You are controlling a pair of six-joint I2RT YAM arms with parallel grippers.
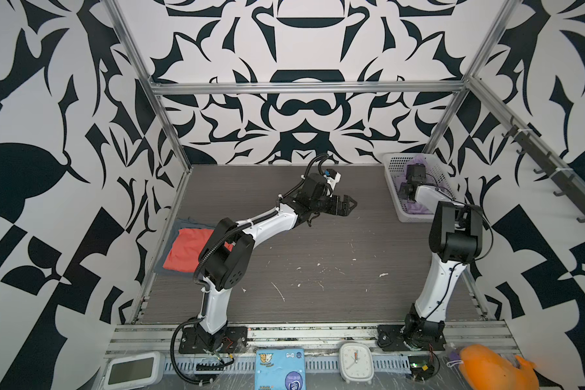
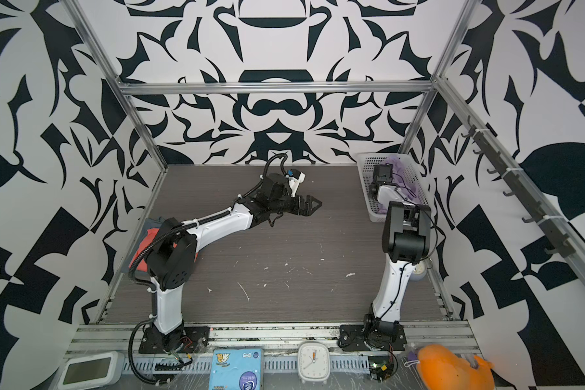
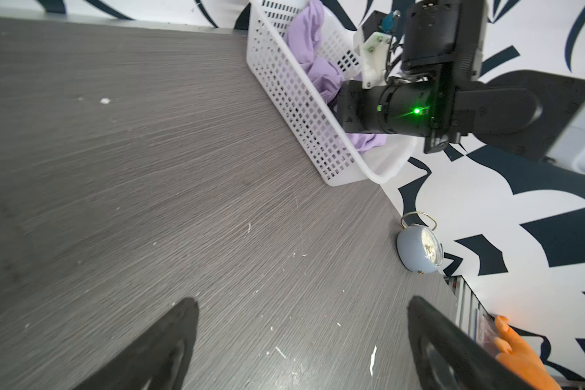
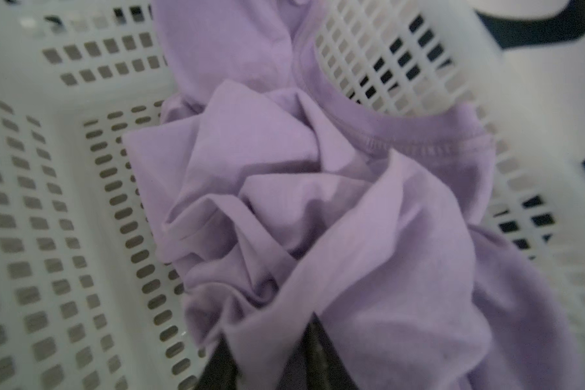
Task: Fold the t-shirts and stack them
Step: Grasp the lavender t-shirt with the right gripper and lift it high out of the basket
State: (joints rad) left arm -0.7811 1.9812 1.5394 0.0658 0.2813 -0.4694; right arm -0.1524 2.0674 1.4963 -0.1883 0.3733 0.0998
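a white perforated basket [image 1: 394,189] stands at the far right corner of the dark wood-grain table [image 1: 318,243], which is flecked with white specks. a round pale-blue alarm clock [image 3: 417,248] sits at the table's right edge. along the front rail lie a grey-framed screen [image 1: 132,371], a blue packet [image 1: 279,369], a white square clock [image 1: 356,361] and an orange plush toy [image 1: 493,369]. a rail of hooks [image 1: 551,169] runs along the right wall.

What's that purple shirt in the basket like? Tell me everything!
The lavender t-shirt is soft, plain cloth with a stitched collar. It lies crumpled in the white perforated basket, with one part resting up against a wall. The right tool is pinching a fold of it.
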